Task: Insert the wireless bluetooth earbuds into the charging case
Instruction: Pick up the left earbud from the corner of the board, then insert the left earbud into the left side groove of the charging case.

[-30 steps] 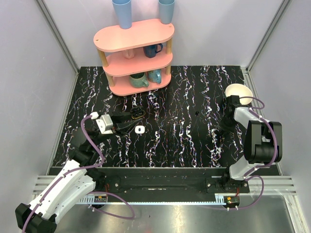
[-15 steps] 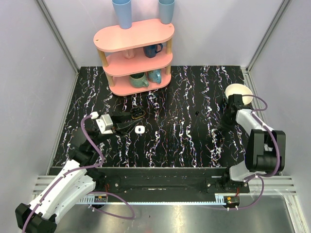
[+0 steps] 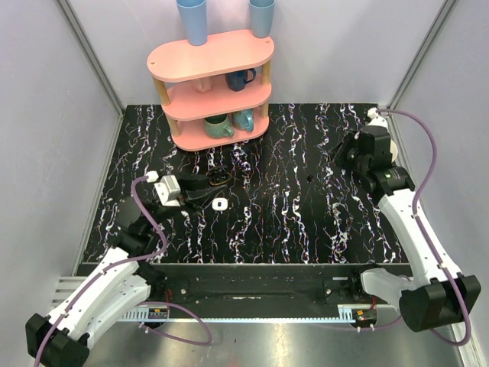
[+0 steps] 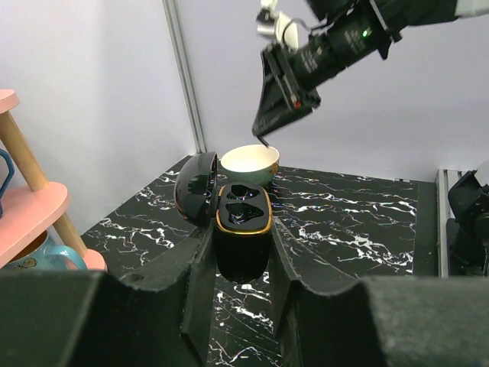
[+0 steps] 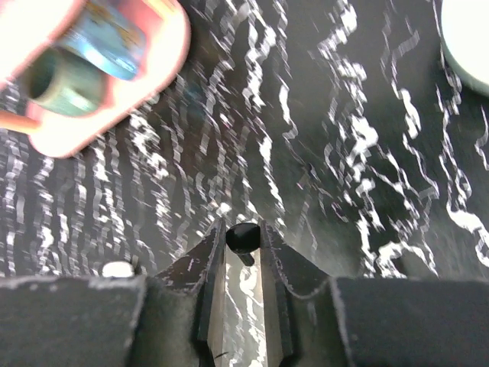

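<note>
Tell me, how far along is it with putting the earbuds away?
Done: the charging case sits open in the left end effector, both sockets empty. In hand: the right end effector pinches a small dark piece, perhaps an earbud. Left: seating both.

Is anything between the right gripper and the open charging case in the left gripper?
Nothing visible. The charging case, clamped in the left gripper, has its lid swung aside and both sockets uncovered. The right gripper, pinching a small dark piece, hangs above the table with only bare surface between them.

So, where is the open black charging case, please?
Top view: the case is left of centre, clamped in the left gripper, before the pink tiered shelf.
</note>
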Available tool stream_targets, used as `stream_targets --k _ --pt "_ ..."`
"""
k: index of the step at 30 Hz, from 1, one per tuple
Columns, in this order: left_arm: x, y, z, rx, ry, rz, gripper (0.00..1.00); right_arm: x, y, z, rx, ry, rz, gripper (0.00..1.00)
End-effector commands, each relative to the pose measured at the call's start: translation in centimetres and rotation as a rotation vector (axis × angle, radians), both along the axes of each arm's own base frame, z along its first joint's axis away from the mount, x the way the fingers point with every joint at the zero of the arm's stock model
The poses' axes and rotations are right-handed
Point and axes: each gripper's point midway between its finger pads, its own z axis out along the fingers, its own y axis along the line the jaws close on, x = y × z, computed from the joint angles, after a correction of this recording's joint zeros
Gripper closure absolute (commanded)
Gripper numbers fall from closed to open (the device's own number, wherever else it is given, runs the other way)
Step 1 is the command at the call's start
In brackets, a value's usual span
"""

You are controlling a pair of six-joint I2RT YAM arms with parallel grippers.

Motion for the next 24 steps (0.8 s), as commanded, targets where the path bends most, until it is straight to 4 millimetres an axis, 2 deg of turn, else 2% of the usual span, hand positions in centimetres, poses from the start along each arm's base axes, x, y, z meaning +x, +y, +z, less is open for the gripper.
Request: stream_targets --k 1,3,4,7,13,18,20,24 --pt "-0.8 0.1 3.8 -0.072 -0.087 -0.020 1.00 1.1 1.9 8.2 0.043 -0.236 0.036 0.91" --pt "-0.7 0.1 3.8 -0.078 -0.079 -0.022 1.00 1.1 2.9 9.8 0.063 -0.273 0.063 0.91" --pt "-0.7 0.1 3.8 -0.081 -0.076 -0.025 1.00 0.9 4.0 11.3 0.084 -0.315 0.091 0.91" --pt "-0.8 -0.1 4.1 -0.098 -0.075 -0.038 1.00 0.5 6.2 13.7 0.129 -0.372 0.148 0.91" --pt "-0.3 -0.2 3.8 -0.111 -0.057 -0.031 1.00 -0.6 10.1 17.7 0.216 -0.476 0.246 0.91" --pt "0.3 -0.2 3.8 -0.135 -0.052 -0.019 1.00 -2.3 14.1 19.6 0.272 -0.529 0.355 0.90" --pt "0.5 -0.1 3.9 -0.149 -0.057 -0.009 1.00 -2.8 15.2 20.6 0.296 -0.567 0.385 0.90" --pt "0.8 -0.1 4.0 -0.175 -0.061 0.003 1.00 -4.9 18.5 21.8 0.344 -0.630 0.479 0.90"
